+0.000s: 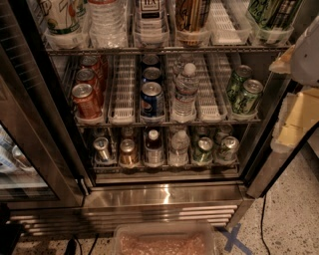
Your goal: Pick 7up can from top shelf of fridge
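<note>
The fridge (159, 196) stands open in front of me. Its top shelf (164, 50) runs across the top of the view and carries clear tubs. The 7up can (62, 17), white with green lettering, stands in the leftmost tub; only its lower part shows. My gripper (298, 94) is at the right edge of the view, a white and yellowish shape in front of the fridge's right frame. It is far to the right of the 7up can and below it, touching nothing on the shelves.
The top shelf also holds a water bottle (107, 20), a tea bottle (149, 15), a brown can (192, 15) and a green can (271, 15). Below are red cans (85, 99), Pepsi cans (151, 97) and green cans (244, 92). The glass door (30, 129) is at left. A clear tub (164, 241) lies on the floor.
</note>
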Robot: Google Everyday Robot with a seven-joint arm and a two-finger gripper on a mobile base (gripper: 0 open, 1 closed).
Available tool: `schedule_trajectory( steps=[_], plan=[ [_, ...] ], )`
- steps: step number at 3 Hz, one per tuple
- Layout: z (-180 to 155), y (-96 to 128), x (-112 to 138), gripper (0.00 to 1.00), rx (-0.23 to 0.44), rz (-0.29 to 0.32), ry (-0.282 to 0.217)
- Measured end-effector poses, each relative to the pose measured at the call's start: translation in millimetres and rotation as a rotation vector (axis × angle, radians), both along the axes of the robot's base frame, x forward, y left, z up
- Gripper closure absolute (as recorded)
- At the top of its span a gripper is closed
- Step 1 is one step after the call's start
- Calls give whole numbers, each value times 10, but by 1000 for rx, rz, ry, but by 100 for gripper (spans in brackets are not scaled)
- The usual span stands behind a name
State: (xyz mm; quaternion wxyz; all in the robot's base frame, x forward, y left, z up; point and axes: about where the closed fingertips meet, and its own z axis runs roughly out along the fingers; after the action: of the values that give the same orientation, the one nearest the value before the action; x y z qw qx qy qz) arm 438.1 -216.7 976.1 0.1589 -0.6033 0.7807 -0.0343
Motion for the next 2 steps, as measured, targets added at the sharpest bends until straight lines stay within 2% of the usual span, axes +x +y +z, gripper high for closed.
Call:
schedule_trajectory(
  steps=[1,2],
  plan=[
    [0,3,-1,0,0,0,0],
    [41,319,-80,0,34,27,-33]
  ],
)
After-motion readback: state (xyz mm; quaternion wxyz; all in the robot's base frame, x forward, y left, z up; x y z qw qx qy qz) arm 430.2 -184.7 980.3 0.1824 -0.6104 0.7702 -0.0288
